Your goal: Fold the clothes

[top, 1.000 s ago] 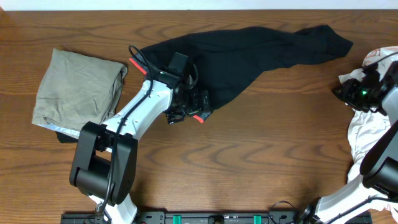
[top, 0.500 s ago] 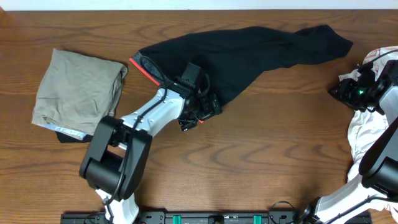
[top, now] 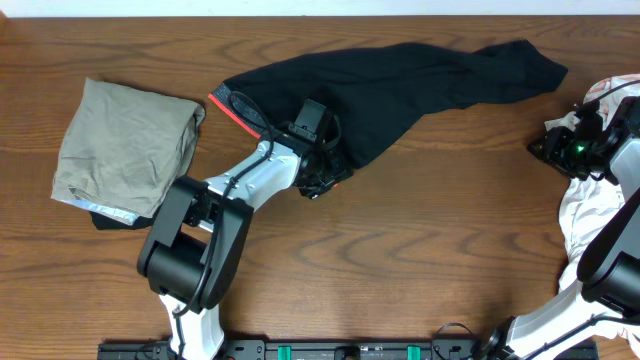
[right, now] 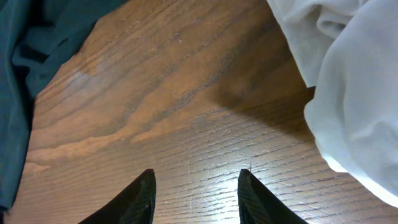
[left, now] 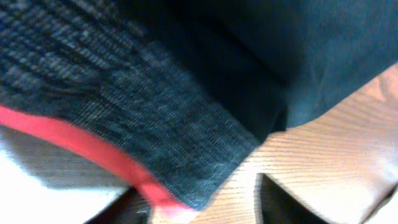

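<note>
The clothes (top: 400, 85), long black trousers, lie spread across the far half of the table, with the orange-red waistband edge (top: 228, 108) at their left end. My left gripper (top: 322, 183) sits at their lower edge. In the left wrist view a corner of the heather-grey waistband (left: 124, 106) lies between the jaws of my left gripper (left: 196, 182), which stand apart with bare wood beside the right finger (left: 280, 199). My right gripper (top: 540, 150) hovers open over bare wood (right: 196, 172), with the trousers' leg end (right: 18, 62) to its left.
A folded khaki-grey garment (top: 125, 145) lies at the left. White fabrics (top: 590, 210) are heaped at the right edge under the right arm, close to the right gripper's side (right: 348, 74). The table's front half is bare wood.
My left gripper has slid right along the trousers' lower edge to the waistband corner, and its jaws have narrowed. The right arm has not moved.
</note>
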